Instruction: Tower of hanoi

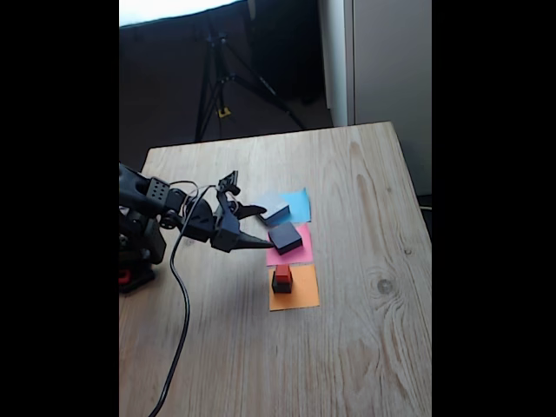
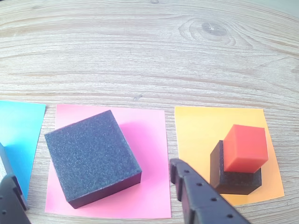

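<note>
Pale wooden table (image 1: 365, 347); dark room with tripod (image 1: 217, 82) behind.

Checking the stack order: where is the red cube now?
In the wrist view, the red cube sits atop the small black cube on the orange paper square, at right.

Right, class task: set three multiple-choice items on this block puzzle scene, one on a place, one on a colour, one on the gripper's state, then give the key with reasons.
1. Where does the red cube rest?
A. on the small black cube
B. on the bare table
C. on the blue paper

2. What colour is the paper under the medium black block?
A. orange
B. pink
C. green

3. How is the gripper?
A. shut on the red cube
B. shut on a cable
C. open, fingers either side of the medium black block

Key: 1 A, it sits atop the black cube on the orange paper; 2 B, the pink paper shows round it; 3 C, the fingers stand apart.
</note>
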Robot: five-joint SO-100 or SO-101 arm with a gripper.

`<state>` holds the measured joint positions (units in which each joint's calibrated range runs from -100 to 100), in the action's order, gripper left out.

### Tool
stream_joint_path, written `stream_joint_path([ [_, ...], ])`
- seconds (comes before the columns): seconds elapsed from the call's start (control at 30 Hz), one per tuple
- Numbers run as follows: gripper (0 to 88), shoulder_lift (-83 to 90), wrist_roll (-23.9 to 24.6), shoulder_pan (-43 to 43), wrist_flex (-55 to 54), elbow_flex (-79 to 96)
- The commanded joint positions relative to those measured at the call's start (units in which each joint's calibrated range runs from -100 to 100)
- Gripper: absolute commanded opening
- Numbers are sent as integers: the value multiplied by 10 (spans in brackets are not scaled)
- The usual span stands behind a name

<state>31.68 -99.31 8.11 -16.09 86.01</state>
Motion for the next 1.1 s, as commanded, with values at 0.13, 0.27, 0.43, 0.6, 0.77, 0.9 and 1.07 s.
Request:
stream_joint_path([
  [0.13,404,-89,-7,2,-180,31],
  [0.27,404,-140,-7,3,-243,31],
  [0.43,403,-206,-7,5,-309,24],
  [0.6,404,-258,-7,5,-360,19],
  [0.77,403,-301,-7,6,-389,-1],
  [0.9,404,-336,-7,6,-415,-20],
  [1.07,404,-377,-7,5,-442,-39],
])
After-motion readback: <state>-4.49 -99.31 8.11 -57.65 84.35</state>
